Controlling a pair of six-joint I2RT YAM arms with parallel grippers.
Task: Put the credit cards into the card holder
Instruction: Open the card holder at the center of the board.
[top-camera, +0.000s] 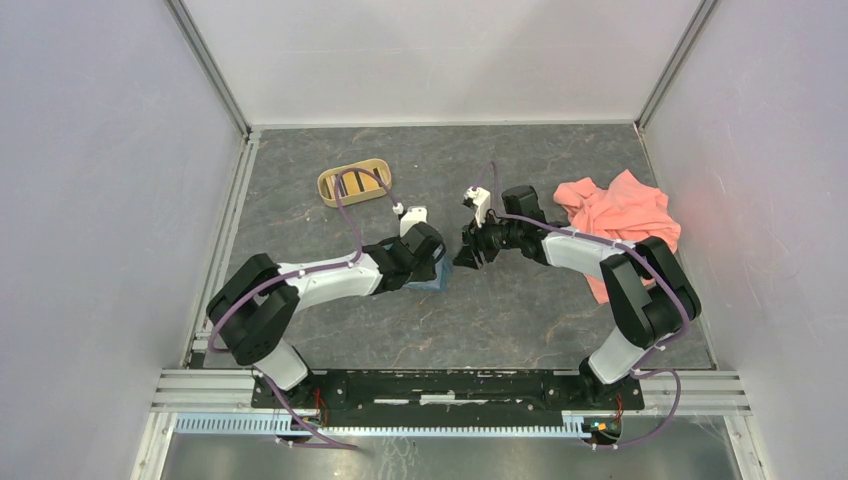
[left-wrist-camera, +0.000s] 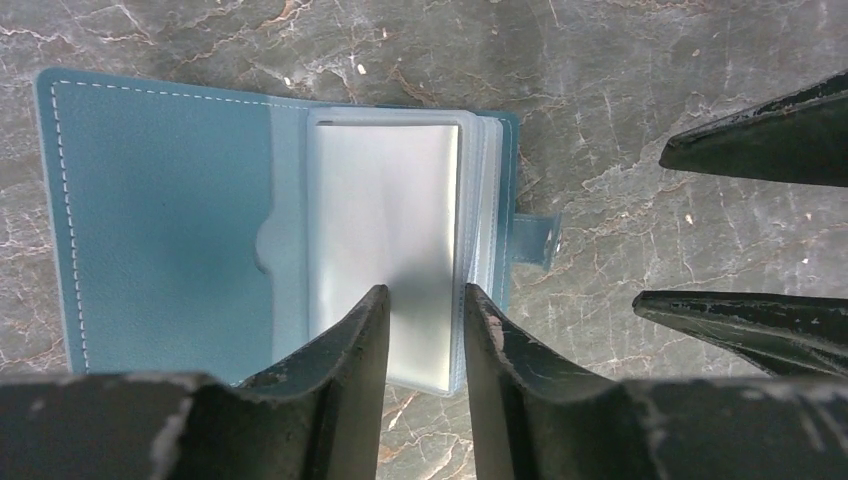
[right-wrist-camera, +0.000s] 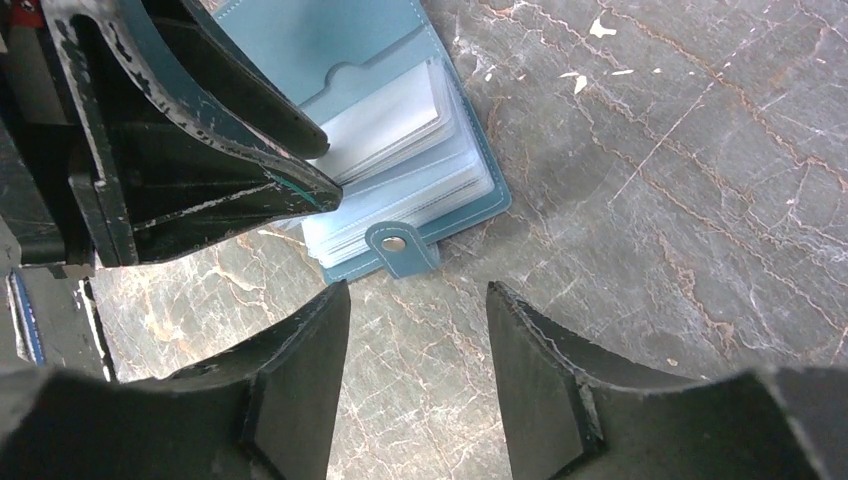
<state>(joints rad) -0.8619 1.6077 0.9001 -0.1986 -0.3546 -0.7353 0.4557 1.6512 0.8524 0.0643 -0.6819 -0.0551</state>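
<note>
No readable text or labels

Crowded over card holder (left-wrist-camera: 170, 200)
L gripper (left-wrist-camera: 425, 300) above pockets (left-wrist-camera: 385, 230), R gripper (left-wrist-camera: 655, 225) just beside clasp (left-wrist-camera: 530, 238); near-side table (top-camera: 450, 330) is free.

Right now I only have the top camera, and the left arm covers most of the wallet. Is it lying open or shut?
Observer: Open. The left wrist camera shows the wallet spread flat with its clear sleeves facing up.
Operator: Is either gripper holding a card?
Observer: No. Both wrist cameras show open, empty jaws. The left gripper is over the sleeves, and the right gripper is just beside the snap tab.
</note>
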